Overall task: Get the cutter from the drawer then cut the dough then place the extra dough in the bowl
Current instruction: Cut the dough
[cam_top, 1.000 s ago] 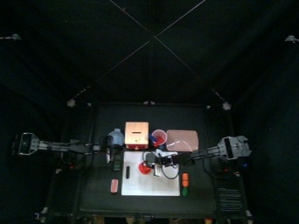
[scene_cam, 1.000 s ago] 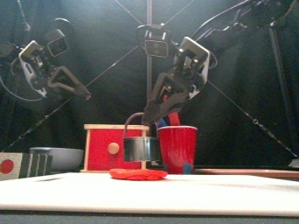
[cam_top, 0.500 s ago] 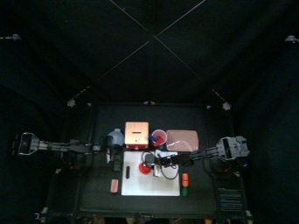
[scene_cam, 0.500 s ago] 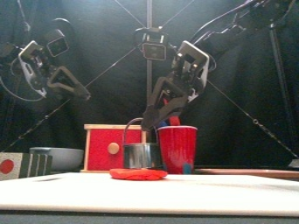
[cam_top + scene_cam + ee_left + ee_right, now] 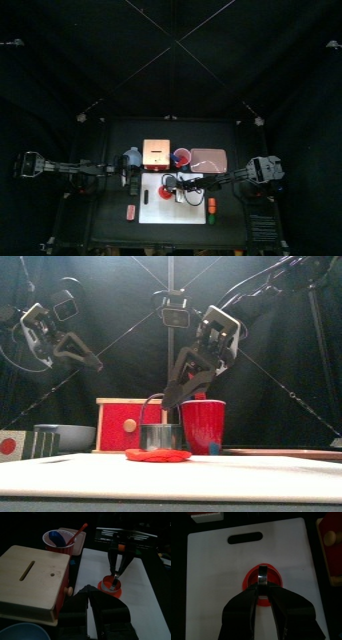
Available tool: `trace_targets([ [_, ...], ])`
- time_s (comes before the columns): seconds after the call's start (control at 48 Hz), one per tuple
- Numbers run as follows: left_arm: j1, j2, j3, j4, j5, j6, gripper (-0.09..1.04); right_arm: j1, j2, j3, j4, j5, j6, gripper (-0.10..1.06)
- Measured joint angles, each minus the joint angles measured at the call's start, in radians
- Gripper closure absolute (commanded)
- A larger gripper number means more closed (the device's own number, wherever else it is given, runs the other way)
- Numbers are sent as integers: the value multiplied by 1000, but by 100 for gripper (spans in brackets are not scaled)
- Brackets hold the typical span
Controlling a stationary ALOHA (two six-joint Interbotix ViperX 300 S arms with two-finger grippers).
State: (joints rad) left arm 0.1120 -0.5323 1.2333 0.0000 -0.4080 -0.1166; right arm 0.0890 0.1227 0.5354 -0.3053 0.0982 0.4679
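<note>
Round metal cutter (image 5: 163, 436) on red dough (image 5: 158, 455)

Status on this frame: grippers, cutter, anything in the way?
Right gripper shut on cutter. Cutter down on dough, on white board. Left gripper raised beside wooden box. Nothing obstructing.

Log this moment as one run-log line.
step: cutting | right end effector: shut on handle of cutter | cutter: on dough, on cutting board | left end effector: raised near wooden box

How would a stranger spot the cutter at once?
Find the white cutting board on the black table. Flat red dough lies on it, and the cutter stands on that dough. It alone is grey metal, its flat band handle held by the right gripper.
</note>
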Motion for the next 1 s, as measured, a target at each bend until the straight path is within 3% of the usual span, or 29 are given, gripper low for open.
trace_targets([
  [0.25,-2,2,0,0,0,0,50,8,0,0,0,5,0,14],
  [0.583,0,0,0,34,2,15,47,11,-77,12,-14,46,-6,14],
  [0.896,-31,2,0,132,-11,17,15,12,-232,137,-6,-5,3,14],
  [1.0,-40,21,3,137,-51,17,11,12,-247,196,20,-78,5,14],
])
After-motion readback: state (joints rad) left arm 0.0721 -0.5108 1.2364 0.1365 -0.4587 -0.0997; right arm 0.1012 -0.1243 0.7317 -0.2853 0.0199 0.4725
